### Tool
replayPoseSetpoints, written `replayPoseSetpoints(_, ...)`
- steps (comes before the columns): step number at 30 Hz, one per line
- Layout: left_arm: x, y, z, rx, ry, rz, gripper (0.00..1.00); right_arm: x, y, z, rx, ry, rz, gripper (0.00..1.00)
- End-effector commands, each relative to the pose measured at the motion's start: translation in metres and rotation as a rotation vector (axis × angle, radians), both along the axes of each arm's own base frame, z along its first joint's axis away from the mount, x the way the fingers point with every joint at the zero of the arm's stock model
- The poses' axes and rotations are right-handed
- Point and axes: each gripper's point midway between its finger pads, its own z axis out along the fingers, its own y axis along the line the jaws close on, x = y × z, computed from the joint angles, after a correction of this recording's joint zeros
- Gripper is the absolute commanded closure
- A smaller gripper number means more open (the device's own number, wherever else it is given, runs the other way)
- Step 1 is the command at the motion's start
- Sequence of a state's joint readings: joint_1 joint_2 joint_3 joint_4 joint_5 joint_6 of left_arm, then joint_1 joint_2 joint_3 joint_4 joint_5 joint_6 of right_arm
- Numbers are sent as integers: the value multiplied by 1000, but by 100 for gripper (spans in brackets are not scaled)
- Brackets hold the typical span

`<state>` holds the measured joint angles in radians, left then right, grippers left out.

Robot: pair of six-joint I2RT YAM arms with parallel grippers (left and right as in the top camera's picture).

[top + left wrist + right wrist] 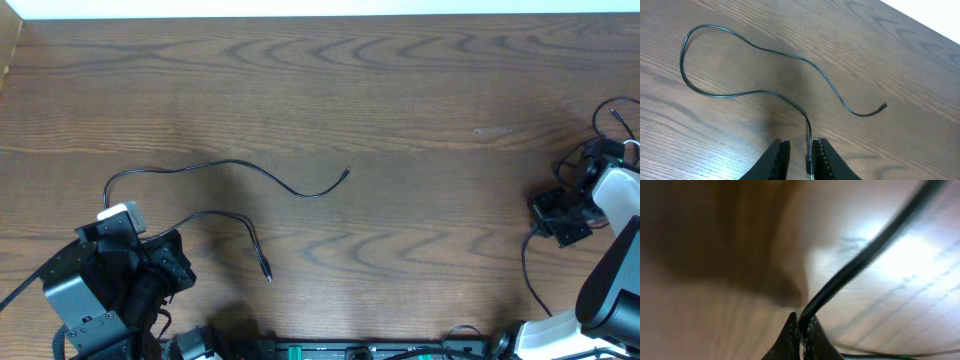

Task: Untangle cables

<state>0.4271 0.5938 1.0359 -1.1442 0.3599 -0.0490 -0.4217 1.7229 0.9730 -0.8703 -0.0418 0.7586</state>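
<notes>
Left gripper (799, 147) narrow, empty, high above black cable (760, 91) on the table; cable loops out ahead, far plug (884, 106) free. Right gripper (801, 327) clamped on second cable (860, 260) running up-right from it; view blurred, ends unseen.

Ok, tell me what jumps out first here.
A thin black cable snakes across the wooden table left of centre with both ends lying free. At the table's right edge, the right gripper is pinched shut on another black cord.
</notes>
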Motion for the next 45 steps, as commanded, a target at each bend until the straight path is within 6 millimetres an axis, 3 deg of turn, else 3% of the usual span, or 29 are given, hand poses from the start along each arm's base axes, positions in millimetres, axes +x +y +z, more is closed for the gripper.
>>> replayPoseSetpoints(1, 0, 0, -2, -1, 6, 0, 79, 44, 4, 37, 50, -180, 111, 99)
replayPoseSetpoints(5, 0, 0, -2, -1, 6, 0, 79, 70, -7, 81, -2, -287, 142, 99)
replayPoseSetpoints(11, 0, 0, -2, -1, 6, 0, 79, 116, -33, 174, -156, -560, 149, 99)
replayPoseSetpoints(16, 0, 0, -2, -1, 6, 0, 79, 136, -58, 241, -308, -731, 131, 99)
replayPoseSetpoints(19, 0, 0, -2, -1, 6, 0, 79, 139, -77, 265, -421, -758, 98, 99)
replayPoseSetpoints(25, 0, 0, -2, -1, 6, 0, 79, 126, -107, 269, -570, -685, 23, 99)
replayPoseSetpoints(32, 0, 0, -5, -4, 12, 0, 79, 62, -180, 280, -872, -455, -204, 99)
replayPoseSetpoints(36, 0, 0, -9, -8, 22, 0, 79, 39, -202, 278, -860, -460, -364, 99)
replayPoseSetpoints(38, 0, 0, -13, -10, 31, -2, 79, 47, -210, 278, -780, -565, -411, 99)
replayPoseSetpoints(41, 0, 0, -16, -12, 36, -2, 79, 76, -212, 288, -642, -774, -366, 99)
replayPoseSetpoints(45, 3, 1, -15, -8, 27, -3, 79, 117, -209, 323, -507, -1074, -235, 99)
